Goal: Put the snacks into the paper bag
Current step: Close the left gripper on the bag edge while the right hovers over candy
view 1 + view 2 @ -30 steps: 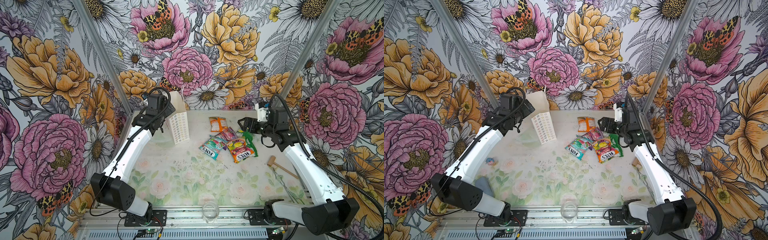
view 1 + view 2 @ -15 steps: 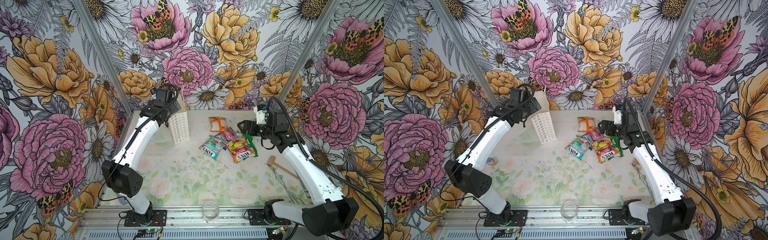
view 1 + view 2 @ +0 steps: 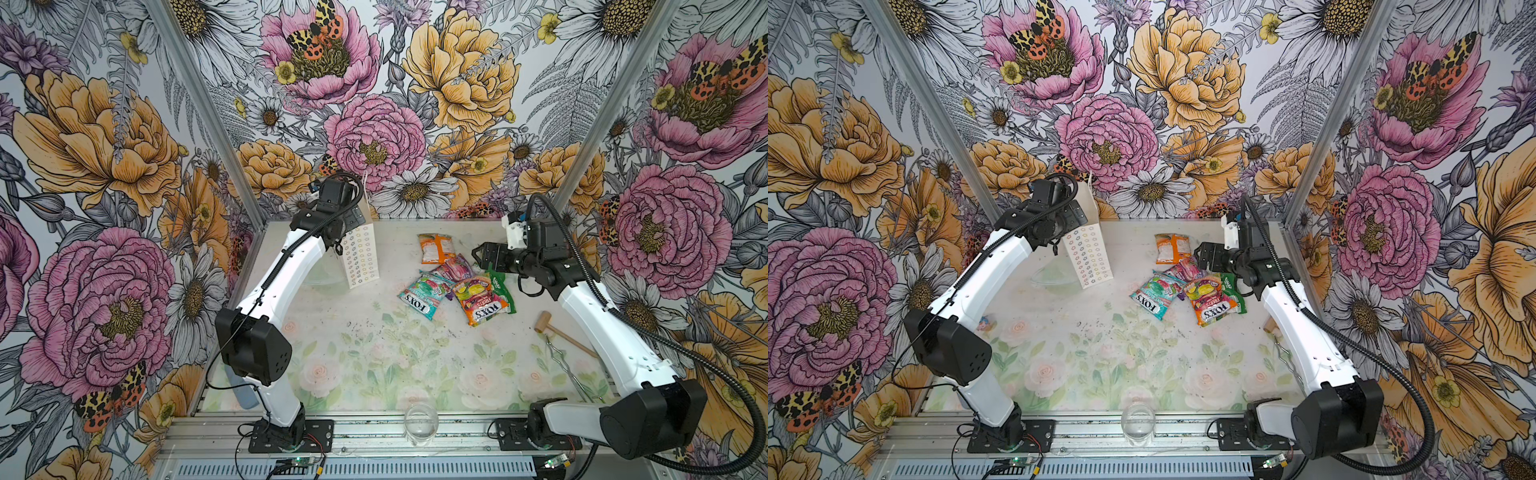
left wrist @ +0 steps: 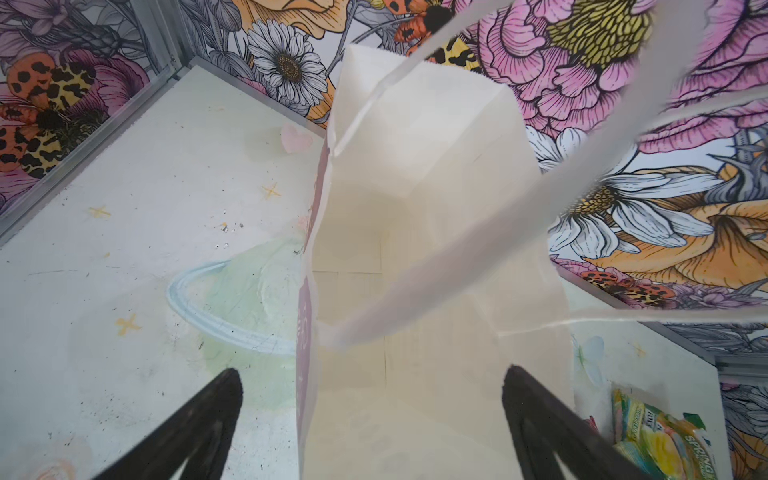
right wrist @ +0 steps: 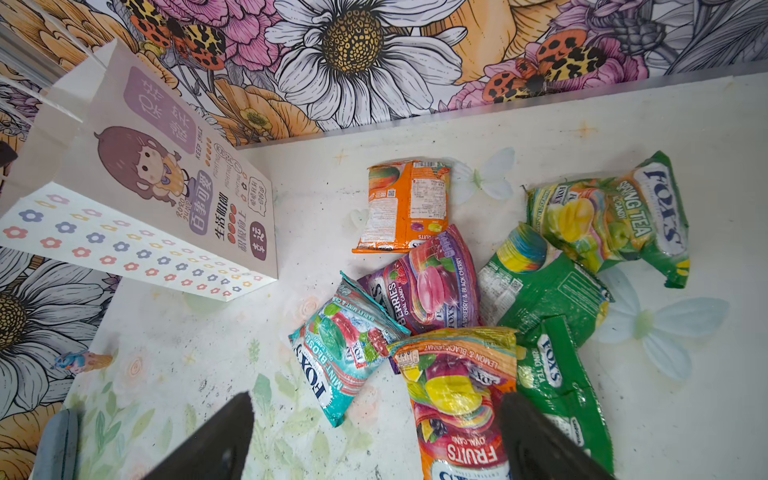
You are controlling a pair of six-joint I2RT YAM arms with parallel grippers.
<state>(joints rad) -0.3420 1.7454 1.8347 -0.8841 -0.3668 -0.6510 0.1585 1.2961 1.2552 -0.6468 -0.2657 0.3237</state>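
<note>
Snacks (image 3: 457,286) lie heaped on the desk (image 3: 374,353), with the paper bag (image 3: 362,257) upright to their left. The left arm arches over the bag's mouth, left end effector (image 4: 372,374) wide open and empty. The right end effector (image 5: 376,399) hovers spread above the packets, holding nothing.

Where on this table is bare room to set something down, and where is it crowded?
Bare: the middle of the table, between paper bag, snacks and the front glass. Crowded: around the snacks, and by the wooden mallet at right.

Both top views looked steeply down over the whole table (image 3: 353,357). Close wrist cameras faced the paper bag (image 4: 415,166) (left) and snacks (image 5: 432,282) (right).
</note>
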